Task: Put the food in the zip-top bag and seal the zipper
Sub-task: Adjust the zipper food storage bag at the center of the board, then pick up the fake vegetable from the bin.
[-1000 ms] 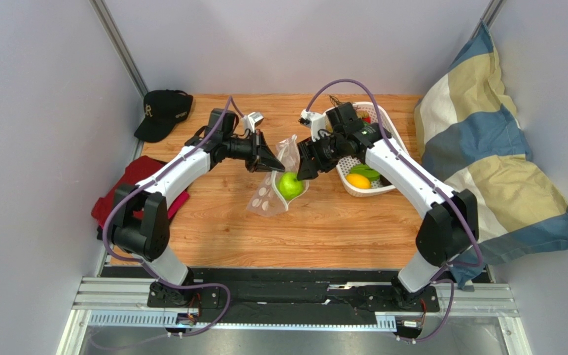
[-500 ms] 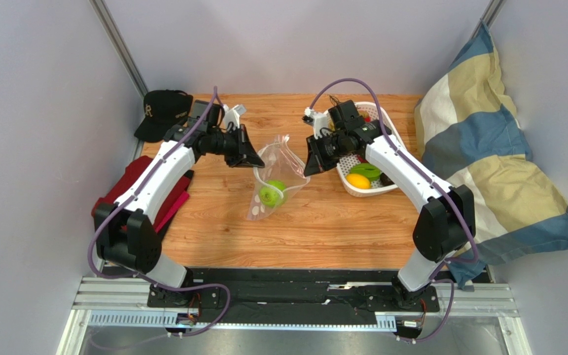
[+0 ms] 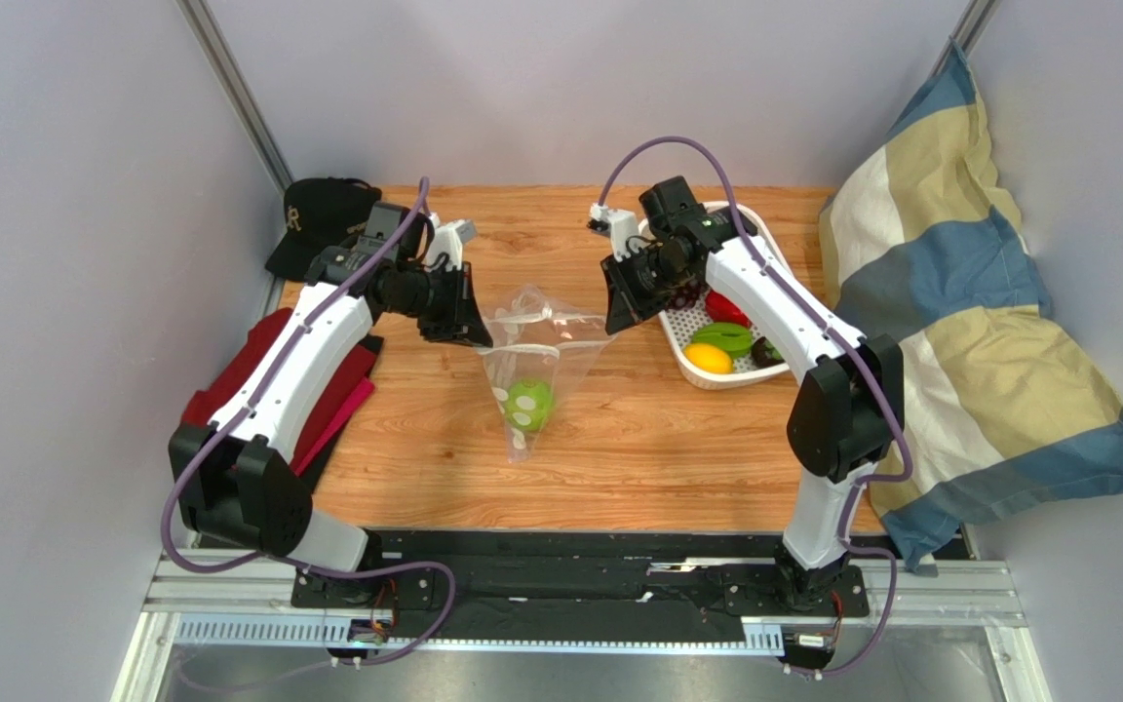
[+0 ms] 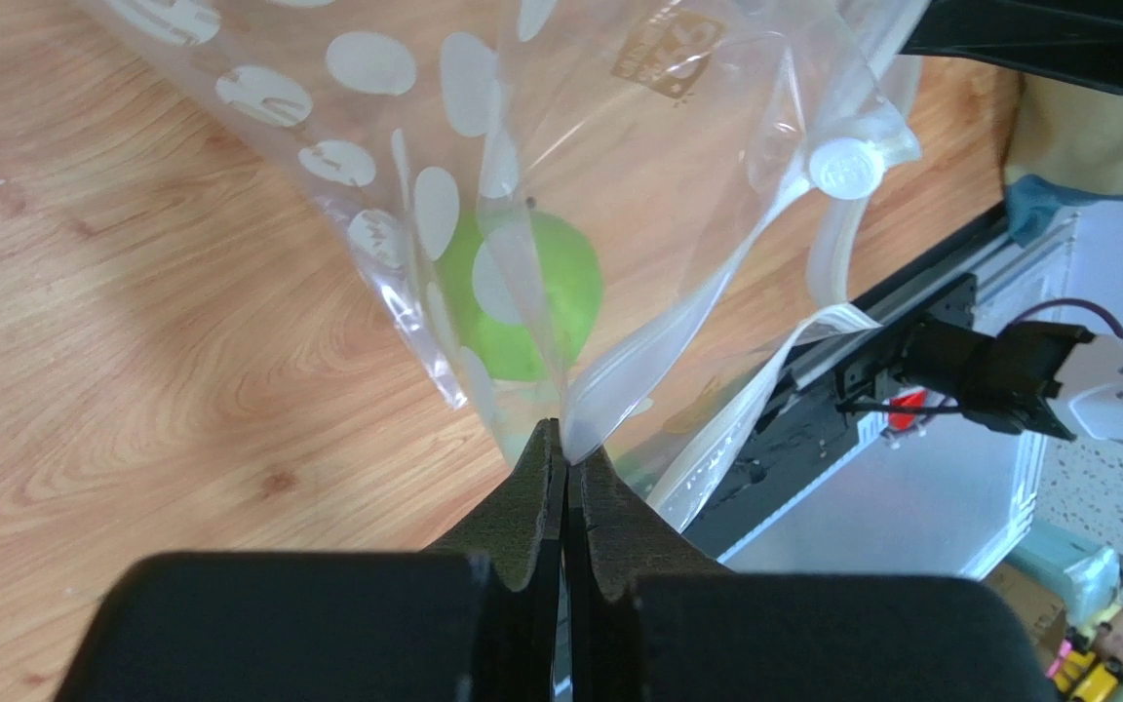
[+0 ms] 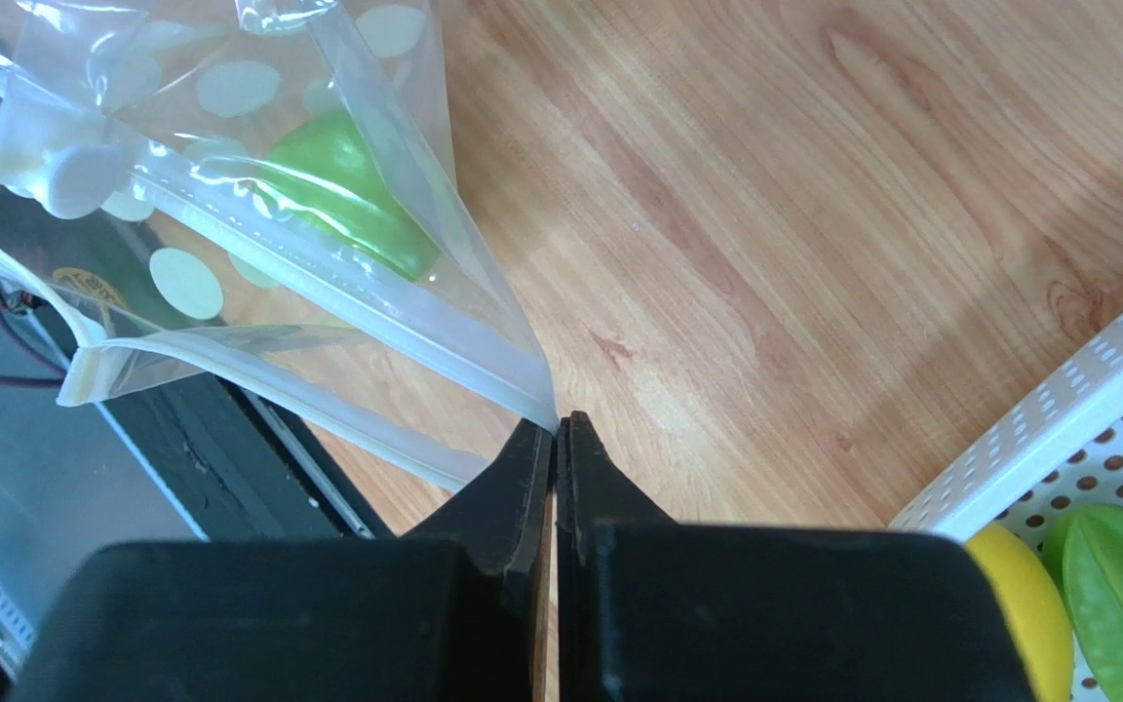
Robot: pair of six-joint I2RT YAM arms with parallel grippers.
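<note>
Two top corners of the clear plastic zip-top bag with white dots [image 3: 538, 366] are pinched, one by the clenched left gripper [image 3: 481, 338], one by the clenched right gripper [image 3: 613, 325]; a round green toy fruit [image 3: 530, 401] is contained, over the wooden table [image 3: 670, 439]

Both arms up and angled inward, fingers [image 4: 531, 505] pressed tight together.
My left arm [image 3: 304, 351] and right arm [image 3: 787, 315] lean toward each other. The left gripper [image 3: 483, 340] and right gripper [image 3: 609, 325] sit level, tips facing and apart, each pinching a top corner of the zip-top bag [image 3: 546, 359].
</note>
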